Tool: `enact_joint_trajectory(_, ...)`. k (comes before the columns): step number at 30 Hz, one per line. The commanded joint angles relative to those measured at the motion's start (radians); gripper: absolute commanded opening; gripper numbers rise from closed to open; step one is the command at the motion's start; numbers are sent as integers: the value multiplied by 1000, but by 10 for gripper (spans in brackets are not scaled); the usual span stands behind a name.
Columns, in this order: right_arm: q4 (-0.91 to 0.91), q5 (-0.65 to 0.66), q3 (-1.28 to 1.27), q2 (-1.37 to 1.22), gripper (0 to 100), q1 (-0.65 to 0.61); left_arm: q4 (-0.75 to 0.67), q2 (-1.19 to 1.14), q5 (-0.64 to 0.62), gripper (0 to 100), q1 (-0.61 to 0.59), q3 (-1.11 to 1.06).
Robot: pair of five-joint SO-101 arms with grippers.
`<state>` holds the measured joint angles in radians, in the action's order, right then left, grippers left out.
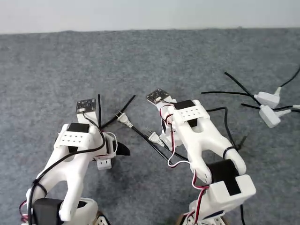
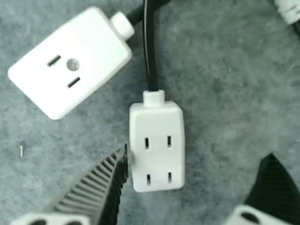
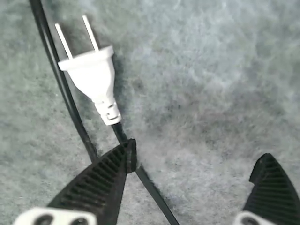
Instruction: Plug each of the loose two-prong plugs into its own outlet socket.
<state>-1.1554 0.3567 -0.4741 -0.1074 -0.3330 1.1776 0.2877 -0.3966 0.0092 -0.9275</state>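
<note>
Left claw (image 2: pixel 198 154) is held low over the grey felted worktop (image 2: pixel 234 70), spread wide and gripping nothing. The white boxy two-outlet socket block (image 2: pixel 156 140) is seen just beside its ribbed finger (image 2: pixel 101 183). Right claw (image 3: pixel 199 150) is likewise released, its ribbed fingertip set at the black cord (image 3: pixel 153 193) trailing the white two-prong plug (image 3: pixel 91 70), which lies flat. Both claws' bases are cut off.

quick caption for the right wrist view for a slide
Open right gripper beside a loose white two-prong plug and black cords on grey carpet
</note>
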Motion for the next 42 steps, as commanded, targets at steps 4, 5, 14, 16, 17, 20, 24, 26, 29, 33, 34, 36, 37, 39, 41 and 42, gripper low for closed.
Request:
enact_joint_trajectory(4, -12, 11, 55, 5, 368, -7, -12, 12, -12, 416, -2, 2)
enact_joint_trajectory(5, -13, 11, 55, 5, 368, -7, -12, 12, -12, 415, -2, 2)
enact_joint_trajectory(14, -13, 11, 55, 7, 368, -7, -14, 12, -8, 393, 0, 2)
enact_joint_trajectory(16, -13, 11, 55, 7, 368, -7, -14, 12, -6, 339, 0, 7)
enact_joint_trajectory(17, -13, 11, 55, 7, 368, -7, -14, 12, -6, 302, 0, 8)
enact_joint_trajectory(20, -13, 11, 55, 7, 368, -7, -26, 12, 38, 160, 0, 10)
enact_joint_trajectory(24, -13, 11, 55, 7, 368, -7, -72, 12, 103, 16, 0, 2)
enact_joint_trajectory(26, -13, 11, 55, 7, 368, -7, -72, 12, 101, 11, 0, 4)
enact_joint_trajectory(29, -13, 11, 55, 5, 368, -7, -71, 12, 101, 10, 0, 4)
enact_joint_trajectory(33, -13, 11, 55, 5, 368, -8, -71, 12, 101, 10, 48, 4)
enact_joint_trajectory(34, -13, 11, 55, 5, 368, -8, -71, 12, 101, 11, 64, 4)
enact_joint_trajectory(36, -13, 11, 55, 5, 368, -8, -71, 12, 101, 11, 86, 8)
enact_joint_trajectory(37, -13, 11, 54, 5, 368, -8, -71, 14, 101, 12, 87, 12)
enact_joint_trajectory(39, -13, 11, 54, 5, 368, -8, -71, 18, 101, 12, 89, 12)
enact_joint_trajectory(41, -13, 11, 54, 5, 368, -8, -71, 20, 101, 13, 89, 12)
enact_joint_trajectory(42, -13, 11, 54, 5, 368, -8, -71, 18, 101, 16, 89, 12)
